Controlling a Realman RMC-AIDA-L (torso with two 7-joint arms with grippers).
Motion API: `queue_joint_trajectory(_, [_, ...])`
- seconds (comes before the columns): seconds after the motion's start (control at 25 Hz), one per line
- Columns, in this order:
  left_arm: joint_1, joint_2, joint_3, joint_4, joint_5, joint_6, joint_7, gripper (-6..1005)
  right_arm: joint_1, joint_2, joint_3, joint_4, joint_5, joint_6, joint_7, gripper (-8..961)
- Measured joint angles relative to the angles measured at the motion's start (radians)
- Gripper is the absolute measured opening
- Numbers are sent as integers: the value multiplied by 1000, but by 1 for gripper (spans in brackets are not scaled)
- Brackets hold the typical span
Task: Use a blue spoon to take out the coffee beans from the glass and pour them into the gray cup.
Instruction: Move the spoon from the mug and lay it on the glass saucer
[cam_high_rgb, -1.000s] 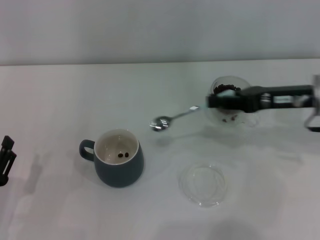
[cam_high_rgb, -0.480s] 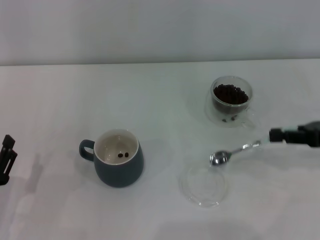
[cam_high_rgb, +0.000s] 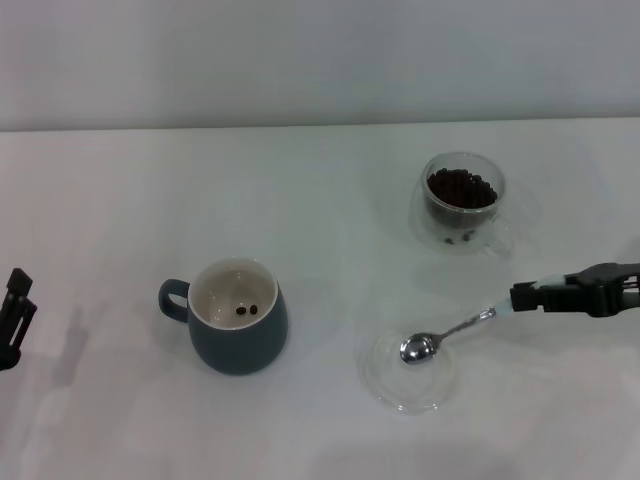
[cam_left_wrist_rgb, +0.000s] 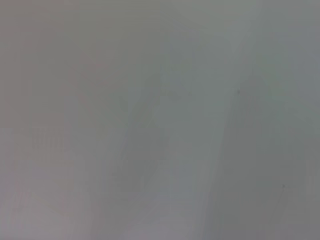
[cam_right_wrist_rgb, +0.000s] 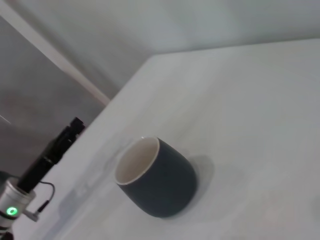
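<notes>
Near the counter's right edge, the right hand (cam_high_rgb: 520, 297) pinches the pale handle end of the blue spoon (cam_high_rgb: 445, 335), holding it nearly level with the metal bowl pointing toward the counter's middle. Bowl sits over or on the clear saucer (cam_high_rgb: 385, 380); contact not clear. Spoon bowl looks empty, so the saucer likely serves as a rest or drip spot between scoops.

Glass (cam_high_rgb: 462, 200) stands toward the back right, still well filled with coffee beans (cam_high_rgb: 462, 187), apart from the spoon. Gray cup (cam_high_rgb: 238, 316) stands left of center toward the front edge, handle facing the left edge, open top up to receive beans; 2 beans lie inside on the cream bottom. Judged: only a small share moved so far.

Left hand (cam_high_rgb: 12, 318) is parked at the left edge, well apart from everything; finger state cannot be told.
</notes>
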Motion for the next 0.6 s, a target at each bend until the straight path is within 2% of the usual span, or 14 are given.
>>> queue_joint_trajectory(0.2, [1,-1,0,0,0,0,-1,700,17,13,-7,12,-32,38,2,154])
queue_joint_trajectory(0.32, [-2,-1,0,0,0,-1,-1,700,24,29,-8,12,-69,48,2,154])
queue_joint_trajectory(0.36, [-3,-1,0,0,0,-1,-1,699,30,40,-8,12,-96,59,2,154])
queue_joint_trajectory(0.4, [-5,-1,0,0,0,-1,-1,699,30,40,-8,12,-96,59,2,154])
queue_joint_trajectory(0.6, [-8,-1,0,0,0,-2,1,699,45,67,-9,12,-140,86,2,154])
